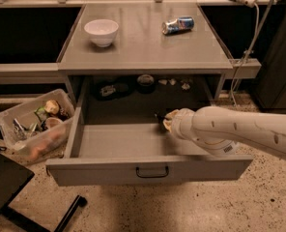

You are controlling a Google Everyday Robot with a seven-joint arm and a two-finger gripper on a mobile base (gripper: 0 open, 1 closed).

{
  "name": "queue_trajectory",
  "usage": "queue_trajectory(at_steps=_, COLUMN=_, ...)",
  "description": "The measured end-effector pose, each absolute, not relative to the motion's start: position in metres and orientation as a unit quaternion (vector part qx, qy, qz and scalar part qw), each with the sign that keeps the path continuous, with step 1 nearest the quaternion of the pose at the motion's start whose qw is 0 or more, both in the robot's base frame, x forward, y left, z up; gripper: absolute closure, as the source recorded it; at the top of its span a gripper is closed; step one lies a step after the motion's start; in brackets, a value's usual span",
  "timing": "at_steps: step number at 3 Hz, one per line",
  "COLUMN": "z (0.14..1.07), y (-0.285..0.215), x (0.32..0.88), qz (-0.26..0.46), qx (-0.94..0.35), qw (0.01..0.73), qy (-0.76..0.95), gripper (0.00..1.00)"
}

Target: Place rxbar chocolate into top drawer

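Observation:
The top drawer (152,170) is pulled wide open under the grey table, its flat front panel and dark loop handle facing me. Its grey floor (119,140) shows bare on the left and middle. My white arm reaches in from the right, and the gripper (161,119) is low inside the drawer, about midway from front to back and right of the middle. A small dark shape sits at the gripper's tip. I cannot tell whether it is the rxbar chocolate. The bar shows nowhere else.
A white bowl (101,31) and a crushed blue-and-silver can (178,25) stand on the tabletop. Dark objects (109,89) lie in the shaded back of the drawer. A clear bin of clutter (34,124) sits on the floor at left, with a black chair base (7,182) below it.

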State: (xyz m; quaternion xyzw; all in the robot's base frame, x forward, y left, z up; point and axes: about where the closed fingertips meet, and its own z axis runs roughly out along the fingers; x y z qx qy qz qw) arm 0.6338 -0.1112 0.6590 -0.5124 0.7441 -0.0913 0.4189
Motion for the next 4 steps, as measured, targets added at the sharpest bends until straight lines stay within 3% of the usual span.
queue_trajectory(at_steps=1, z=0.6517, y=-0.1117, x=0.6334, qz=-0.088, qx=-0.512, qw=0.415, qy=0.747, gripper=0.81)
queue_trajectory(at_steps=4, z=0.6518, y=-0.1116, x=0.6335, qz=-0.088, qx=-0.512, qw=0.415, qy=0.747, gripper=0.11)
